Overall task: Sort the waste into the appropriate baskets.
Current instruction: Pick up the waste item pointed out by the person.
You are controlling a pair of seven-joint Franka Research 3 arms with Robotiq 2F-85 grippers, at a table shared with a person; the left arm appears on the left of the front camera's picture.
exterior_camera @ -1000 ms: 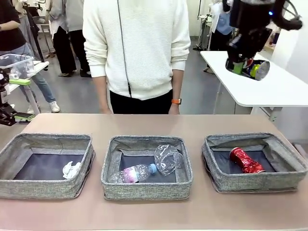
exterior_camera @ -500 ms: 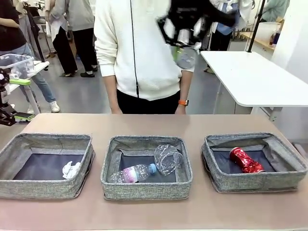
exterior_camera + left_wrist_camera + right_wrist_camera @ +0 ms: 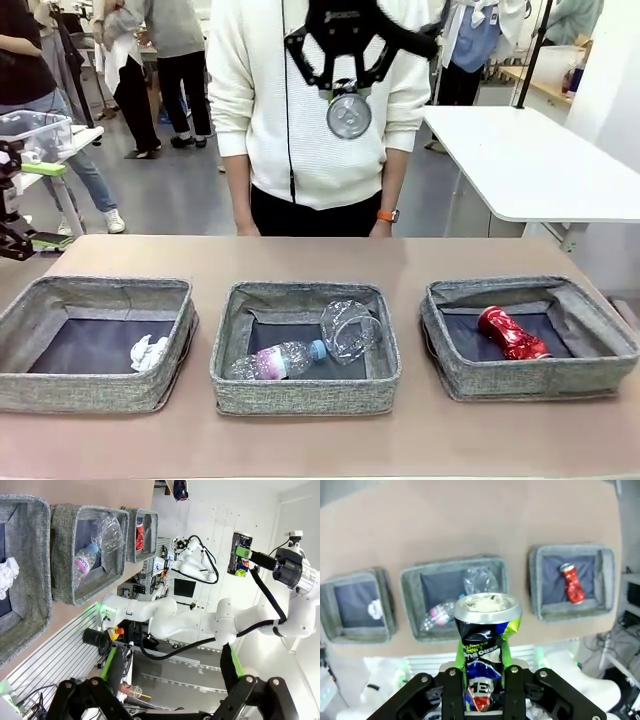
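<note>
The only print I'm making out is on the crushed dark-blue can (image 3: 483, 660): white lettering that's looking like "ZERO SUGAR". The pink label on the bottle (image 3: 276, 361) is coming out too blurry to read.

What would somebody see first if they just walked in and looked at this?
Probably the right end effector, high above the table in front of the person's white sweater, shut on a crushed dark-blue can. Next, the three grey baskets in a row below: the left basket holds a white paper ball, the middle basket a plastic bottle and a crushed clear cup, and the right basket a crushed red can.
</note>
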